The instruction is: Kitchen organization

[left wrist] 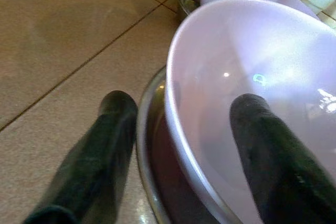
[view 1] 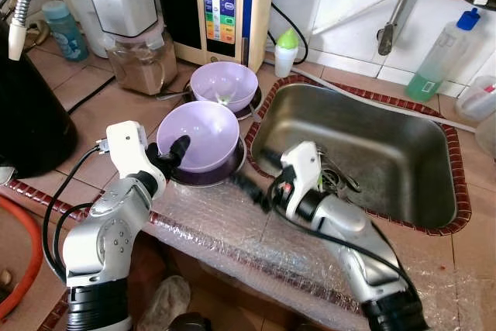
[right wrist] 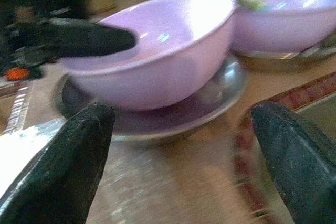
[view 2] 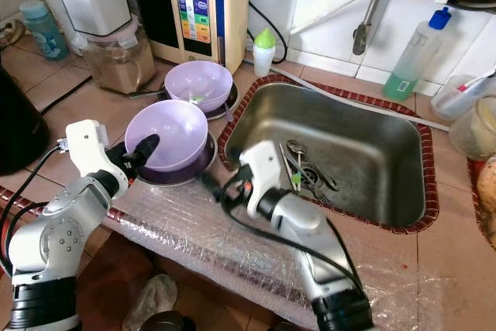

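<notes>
Between the left gripper's [left wrist: 178, 145] two black fingers stands the rim of the near lilac bowl [view 1: 200, 133]: one finger [left wrist: 268, 156] lies inside the bowl against its inner wall, the other finger [left wrist: 94, 156] outside, beside the metal dish [right wrist: 210, 100] the bowl sits in. The fingers are apart, straddling the rim; whether they press it cannot be told. This straddle is judged to be a rim pinch, the only hold a bowl this wide offers to a narrow gripper.

The right gripper [right wrist: 184, 156] hovers low over the bubble wrap [view 1: 225, 222] at the counter edge, its fingers spread wide and empty, the near bowl and dish centred ahead of them. It is judged to be standing by to steady or take the dish.

The near bowl sits tilted, mouth up. Being round, it has no long axis in plan; its axis of symmetry leans off vertical. Beyond the fingertips of both grippers, a second lilac bowl [view 1: 223, 84] rests upright in its own dish, next to the steel sink [view 1: 403, 191], which lies off to the right gripper's outer side.
</notes>
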Robot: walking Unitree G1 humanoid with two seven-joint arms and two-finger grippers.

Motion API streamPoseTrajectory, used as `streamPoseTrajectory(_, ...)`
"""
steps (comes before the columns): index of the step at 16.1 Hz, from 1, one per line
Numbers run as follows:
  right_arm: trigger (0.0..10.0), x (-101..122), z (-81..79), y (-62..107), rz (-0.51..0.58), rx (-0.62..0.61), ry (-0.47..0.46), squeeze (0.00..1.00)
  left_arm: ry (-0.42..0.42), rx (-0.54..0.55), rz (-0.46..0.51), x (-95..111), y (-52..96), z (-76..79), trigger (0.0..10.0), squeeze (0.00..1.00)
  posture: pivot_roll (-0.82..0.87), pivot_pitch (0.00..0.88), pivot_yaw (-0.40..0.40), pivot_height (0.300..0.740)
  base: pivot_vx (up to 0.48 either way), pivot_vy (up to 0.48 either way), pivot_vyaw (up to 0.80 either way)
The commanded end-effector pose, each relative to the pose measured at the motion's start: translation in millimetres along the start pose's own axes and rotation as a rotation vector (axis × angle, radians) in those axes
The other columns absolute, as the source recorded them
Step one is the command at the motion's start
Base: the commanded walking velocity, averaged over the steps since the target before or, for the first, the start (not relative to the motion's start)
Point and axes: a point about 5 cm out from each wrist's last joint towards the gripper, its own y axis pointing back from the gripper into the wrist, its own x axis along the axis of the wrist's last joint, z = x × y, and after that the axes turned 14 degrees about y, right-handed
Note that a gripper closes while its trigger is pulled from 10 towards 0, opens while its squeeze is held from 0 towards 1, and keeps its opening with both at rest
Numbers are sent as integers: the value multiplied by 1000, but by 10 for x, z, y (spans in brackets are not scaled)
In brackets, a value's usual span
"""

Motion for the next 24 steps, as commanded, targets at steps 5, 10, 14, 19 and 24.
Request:
streamPoseTrajectory(5, 10000, 41, 33, 12, 3, -2, -14, 0, -21, 17, 31, -3, 10, 13, 0, 0, 70, 0, -8, 740, 0, 0, 0)
streamPoseTrajectory(10, 10000, -24, 29, -1, -19, -22, -34, 0, -27, 27, 42, -37, 13, 5, 0, 0, 70, 0, -6, 740, 0, 0, 0)
streamPoseTrajectory(14, 10000, -13, 66, -3, -6, -36, -84, 0, -96, -6, 88, 26, 8, 68, 0, 0, 69, 0, -7, 740, 0, 0, 0)
streamPoseTrajectory(19, 10000, 145, 144, 23, 98, -10, -221, 0, -200, -41, 179, 104, 4, 148, 0, 0, 65, 0, -7, 740, 0, 0, 0)
streamPoseTrajectory(24, 10000, 356, 350, -3, 215, -143, -222, 0, -315, -94, 341, 288, 1, 302, 0, 0, 65, 0, -17, 740, 0, 0, 0)
